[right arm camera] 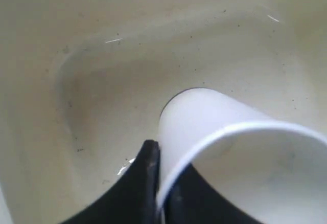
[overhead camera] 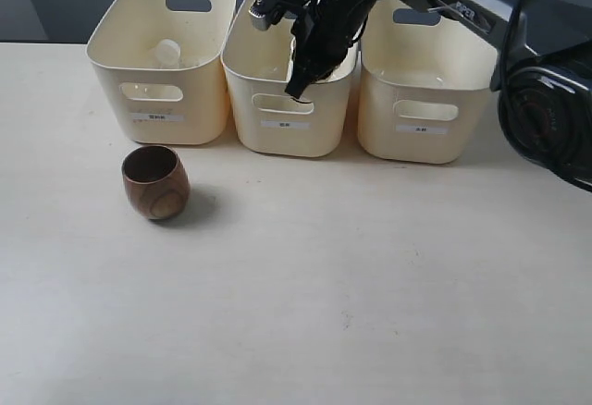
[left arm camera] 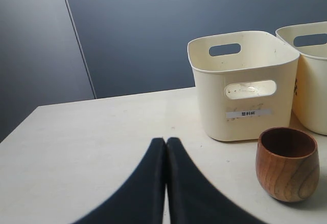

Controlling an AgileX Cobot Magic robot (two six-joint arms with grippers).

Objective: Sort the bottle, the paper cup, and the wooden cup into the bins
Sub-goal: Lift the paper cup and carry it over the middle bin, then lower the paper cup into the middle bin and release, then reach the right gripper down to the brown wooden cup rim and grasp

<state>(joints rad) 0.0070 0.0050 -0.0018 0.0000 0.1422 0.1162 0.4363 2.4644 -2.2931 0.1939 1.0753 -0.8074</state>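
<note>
My right gripper reaches down into the middle bin. In the right wrist view the right gripper is shut on the rim of the white paper cup, which hangs tilted above the bin's floor; the exterior view hides the cup. The white bottle shows inside the left bin. The brown wooden cup stands upright on the table in front of that bin. My left gripper is shut and empty, over the table, with the wooden cup off to one side.
The right bin stands beside the middle one; all three bins line the back of the pale table. A dark wall rises behind them. The right arm's dark body hangs over the table's right side.
</note>
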